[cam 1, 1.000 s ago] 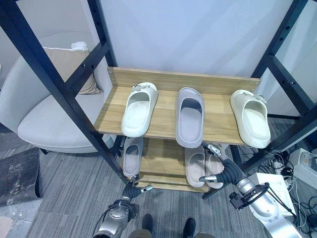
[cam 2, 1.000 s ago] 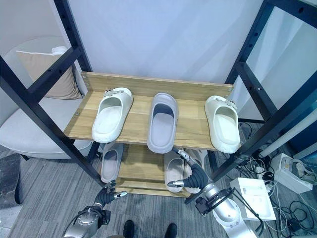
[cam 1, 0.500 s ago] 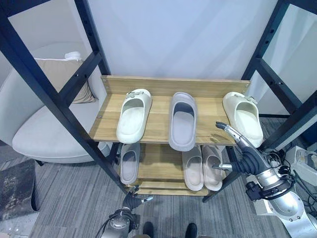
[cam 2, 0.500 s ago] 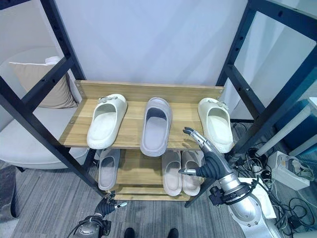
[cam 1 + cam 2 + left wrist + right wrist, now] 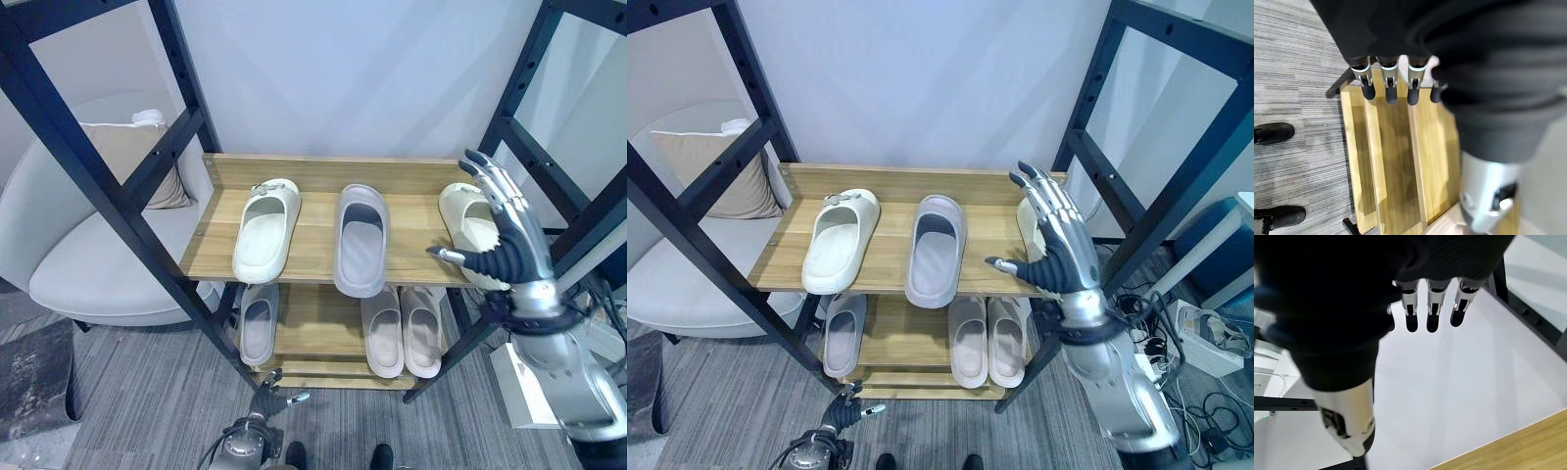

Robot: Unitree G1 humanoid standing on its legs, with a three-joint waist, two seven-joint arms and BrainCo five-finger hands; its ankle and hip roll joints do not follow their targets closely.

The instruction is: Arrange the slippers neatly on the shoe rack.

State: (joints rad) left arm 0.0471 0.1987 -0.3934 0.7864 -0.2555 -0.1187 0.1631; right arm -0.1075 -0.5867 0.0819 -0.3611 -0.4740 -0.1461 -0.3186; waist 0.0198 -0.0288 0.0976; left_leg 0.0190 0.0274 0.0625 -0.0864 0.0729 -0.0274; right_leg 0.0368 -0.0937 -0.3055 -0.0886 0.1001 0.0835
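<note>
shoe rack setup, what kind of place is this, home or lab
Probably a lab or test room staged like a home entryway: a wooden shoe rack stands inside a black metal frame, a cushioned armchair sits beside it, and loose cables and power strips lie on grey carpet.

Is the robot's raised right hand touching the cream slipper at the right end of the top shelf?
Cannot tell. In both eye views the open right hand overlaps the cream slipper, hiding any gap or contact.
</note>
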